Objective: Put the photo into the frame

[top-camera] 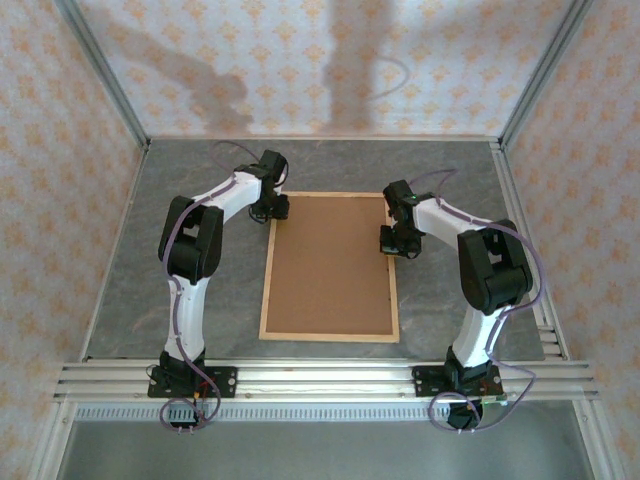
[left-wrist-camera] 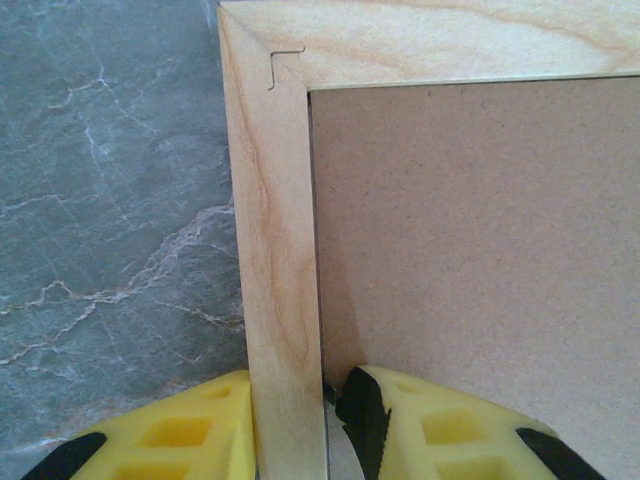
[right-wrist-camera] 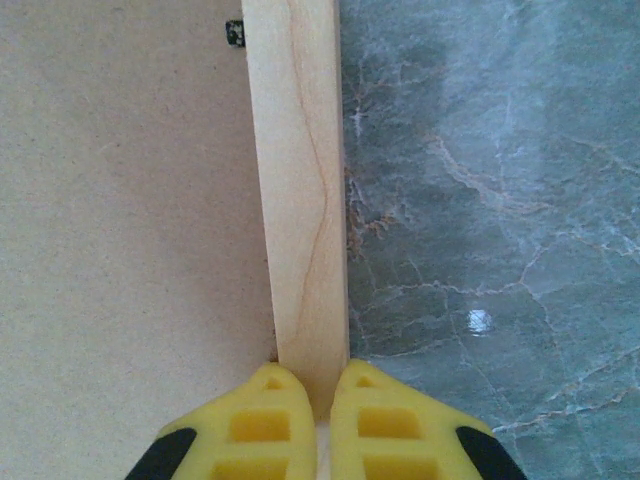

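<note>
I rest the right gripper (right-wrist-camera: 315, 378) on the frame (top-camera: 329, 337) to pin it steady; the left gripper (left-wrist-camera: 300, 382) straddles the opposite rail, jaws slightly apart.

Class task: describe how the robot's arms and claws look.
The left arm and right arm have white links, black joints and thin purple cables. The left claw and right claw have yellow fingers with rectangular recesses and black pads.

top camera high behind arms (top-camera: 190, 250), looks down on table (top-camera: 120, 300); wrist cameras close over frame (left-wrist-camera: 280, 250) edges, opposite sides.
</note>
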Controlling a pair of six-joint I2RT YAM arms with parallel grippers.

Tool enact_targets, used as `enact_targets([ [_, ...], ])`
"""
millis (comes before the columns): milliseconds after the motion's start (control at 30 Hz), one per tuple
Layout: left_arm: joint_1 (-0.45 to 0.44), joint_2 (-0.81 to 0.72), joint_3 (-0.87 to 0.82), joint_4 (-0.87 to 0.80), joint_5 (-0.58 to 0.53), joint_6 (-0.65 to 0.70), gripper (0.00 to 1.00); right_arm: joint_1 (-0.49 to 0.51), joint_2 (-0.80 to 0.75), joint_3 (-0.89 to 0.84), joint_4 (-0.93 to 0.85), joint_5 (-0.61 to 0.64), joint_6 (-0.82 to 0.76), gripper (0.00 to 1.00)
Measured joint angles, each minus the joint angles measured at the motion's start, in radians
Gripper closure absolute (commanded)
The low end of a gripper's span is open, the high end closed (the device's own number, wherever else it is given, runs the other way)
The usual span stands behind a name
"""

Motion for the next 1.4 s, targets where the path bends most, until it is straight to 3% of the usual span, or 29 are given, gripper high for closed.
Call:
enact_targets([
  [233, -0.013, -0.054, -0.072, 0.054, 0.006, -0.051, 0.43, 0.0, -0.001, 0.0, 0.0, 0.0, 0.0, 0.93],
  [433, -0.017, -0.125, -0.155, 0.068, 0.03, -0.099, 0.41, 0.0, -0.005, -0.004, 0.002, 0.004, 0.0, 0.93],
  [567, -0.003, -0.165, -0.192, 0.084, 0.03, -0.125, 0.45, 0.0, -0.005, -0.004, 0.002, 0.004, 0.0, 0.94],
  [733, 0.049, -0.168, -0.188, 0.09, 0.029, -0.14, 0.61, 0.0, -0.005, -0.004, 0.002, 0.004, 0.0, 0.94],
  [833, 0.067, -0.149, -0.147, 0.088, 0.029, -0.138, 0.65, 0.0, -0.005, -0.003, 0.002, 0.004, -0.001, 0.94],
  [1400, 0.064, -0.054, -0.062, 0.076, 0.048, -0.112, 0.72, 0.0, -0.003, -0.003, 0.002, 0.004, -0.003, 0.94],
])
